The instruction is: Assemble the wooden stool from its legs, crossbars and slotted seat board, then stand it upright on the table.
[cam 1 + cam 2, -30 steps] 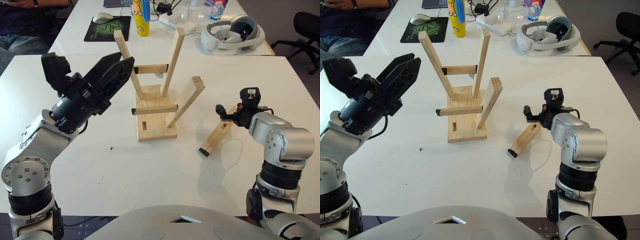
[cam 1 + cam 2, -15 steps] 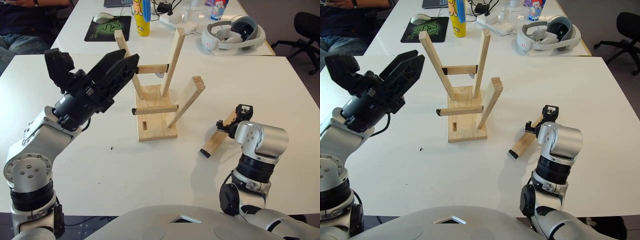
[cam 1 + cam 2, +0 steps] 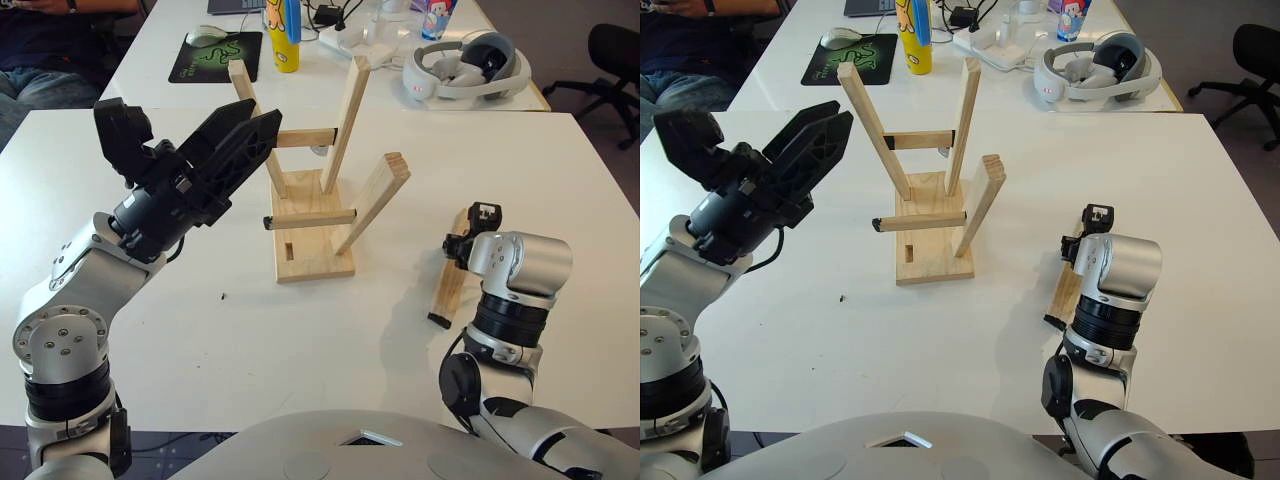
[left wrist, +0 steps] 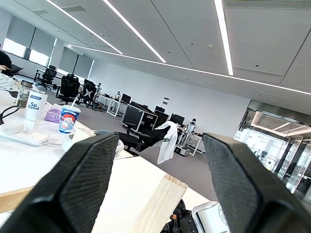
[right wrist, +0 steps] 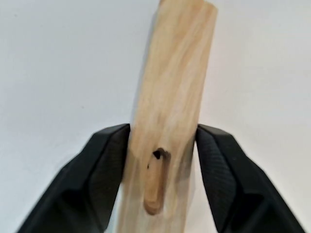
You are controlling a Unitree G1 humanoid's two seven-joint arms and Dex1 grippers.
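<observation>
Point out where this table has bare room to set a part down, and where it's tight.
Bare: the near strip of the table in front of the seat board, and the far right corner beyond the loose leg. Crowded: the middle, around the upright legs and the left gripper.

1. You are in an open-plan office: far beyond your left gripper [image 4: 160,145] stand monitors [image 4: 130,115] and office chairs [image 4: 68,90] under long strip lights [image 4: 223,36].
2. Just past it lie a mouse pad [image 3: 225,60] and a headset [image 3: 495,55].
</observation>
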